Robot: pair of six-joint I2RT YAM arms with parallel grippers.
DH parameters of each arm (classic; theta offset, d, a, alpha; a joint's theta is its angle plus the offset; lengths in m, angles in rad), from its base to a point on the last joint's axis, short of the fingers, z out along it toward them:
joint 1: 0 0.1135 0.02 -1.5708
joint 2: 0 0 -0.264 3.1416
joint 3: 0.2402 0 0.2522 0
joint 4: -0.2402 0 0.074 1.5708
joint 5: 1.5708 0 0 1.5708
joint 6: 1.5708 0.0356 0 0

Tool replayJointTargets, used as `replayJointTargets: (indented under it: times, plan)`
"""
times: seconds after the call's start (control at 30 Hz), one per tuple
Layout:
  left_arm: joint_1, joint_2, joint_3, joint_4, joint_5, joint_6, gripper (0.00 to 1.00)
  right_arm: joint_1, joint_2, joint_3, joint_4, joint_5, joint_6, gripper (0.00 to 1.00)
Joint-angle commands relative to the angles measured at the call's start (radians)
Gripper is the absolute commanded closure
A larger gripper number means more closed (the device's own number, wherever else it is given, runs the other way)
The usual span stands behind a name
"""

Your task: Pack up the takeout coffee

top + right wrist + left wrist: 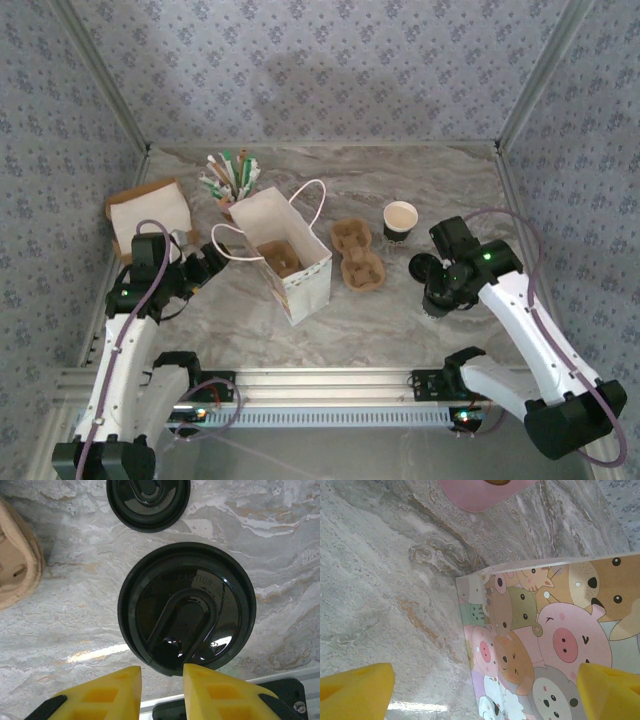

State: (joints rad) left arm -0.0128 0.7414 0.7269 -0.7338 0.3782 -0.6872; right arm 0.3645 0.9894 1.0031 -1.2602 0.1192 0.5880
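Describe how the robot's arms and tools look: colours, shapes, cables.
The left arm and right arm have white links, black joints, a looping lilac cable each and a small green light. The left tool and right tool have chunky yellow fingers.

Glossy plastic lid [185,607]; matt paper bag [262,215]

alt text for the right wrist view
A round black lid sits on a cup on the marble table, with the two yellow fingers of the right gripper close together at its near rim. A second black lid sits beyond it, and a brown cardboard cup carrier edges in at left.
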Motion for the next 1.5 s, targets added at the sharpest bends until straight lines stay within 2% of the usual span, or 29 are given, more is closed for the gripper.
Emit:
replayJointTargets:
  times: [0.0,0.63,1.17,1.33,1.47]
  plan:
    - [0.006,-0.001,0.026,-0.009,0.021,0.026,0.06,-0.013,0.006,-0.023,-0.006,0.009,0.062,0.69]
    - [0.006,0.024,0.029,0.004,0.019,0.031,0.07,-0.048,0.073,-0.090,0.039,0.004,0.113,0.69]
    - [0.006,0.026,0.044,-0.001,0.019,0.032,0.08,-0.069,0.067,-0.193,0.075,-0.034,0.169,0.68]
    - [0.006,0.022,0.045,-0.003,0.022,0.033,0.08,-0.075,0.049,-0.165,0.064,-0.038,0.167,0.68]
    - [0.006,0.012,0.051,-0.014,0.022,0.033,0.08,-0.075,0.022,-0.092,0.032,-0.044,0.147,0.64]
